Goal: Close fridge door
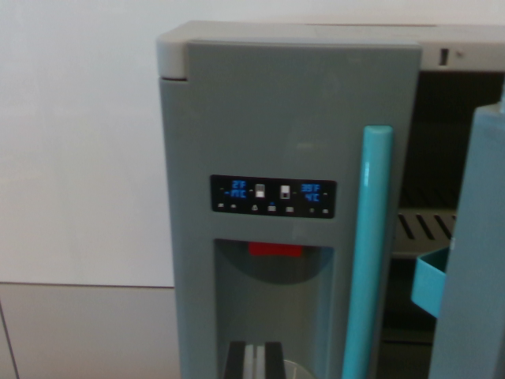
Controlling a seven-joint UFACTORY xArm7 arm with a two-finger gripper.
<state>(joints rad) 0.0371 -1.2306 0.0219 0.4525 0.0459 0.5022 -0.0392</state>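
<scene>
A: We're looking straight at the grey toy fridge (292, 205), and it fills most of the wrist view.

B: Its left-hand door is shut flat, with a tall turquoise handle (369, 253) running down its edge.

A: On that door sits a black control panel with blue digits (273, 196). Below it is a recessed dispenser nook (272, 308) with a small red tab (274, 250) at the top.

B: Now the one that matters: the grey-blue right-hand fridge door (473, 260) stands swung open at the wrist view's right edge, its inner side showing a small turquoise door shelf (431, 280).

A: Between the two doors the dark interior shows, with a slotted grey shelf (426, 229) across it.

B: And the jaws?

A: In the picture at the bottom edge, and they're together or nearly so.

B: Behind it all, a plain white wall (79, 142).
</scene>
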